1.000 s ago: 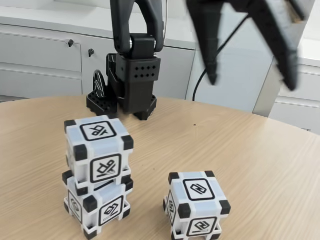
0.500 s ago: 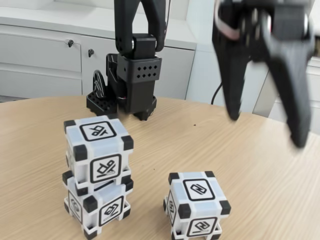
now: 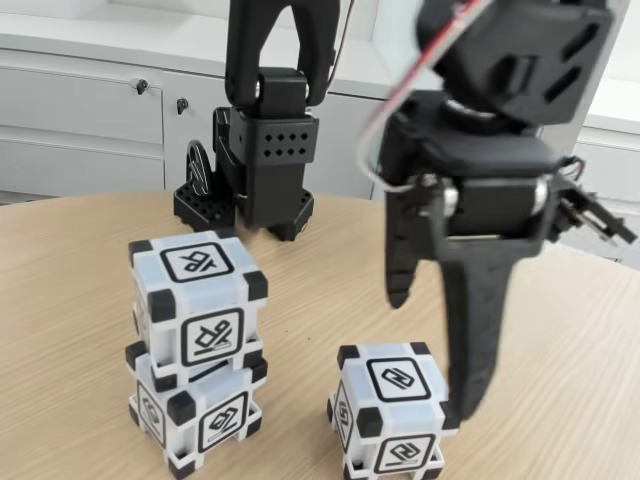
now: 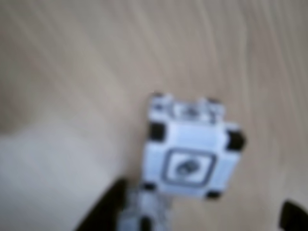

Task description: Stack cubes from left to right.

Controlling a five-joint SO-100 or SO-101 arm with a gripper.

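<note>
The gripper (image 3: 432, 352) is seen spread wide and empty above the lone cube (image 3: 393, 412), while the two-cube stack (image 3: 196, 350) beside it is seen in the fixed view.

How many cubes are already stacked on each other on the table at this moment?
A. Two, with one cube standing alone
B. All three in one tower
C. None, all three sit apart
A: in the fixed view the upper cube sits on the lower cube, while the lone cube stands on the table beneath the open gripper.
</note>
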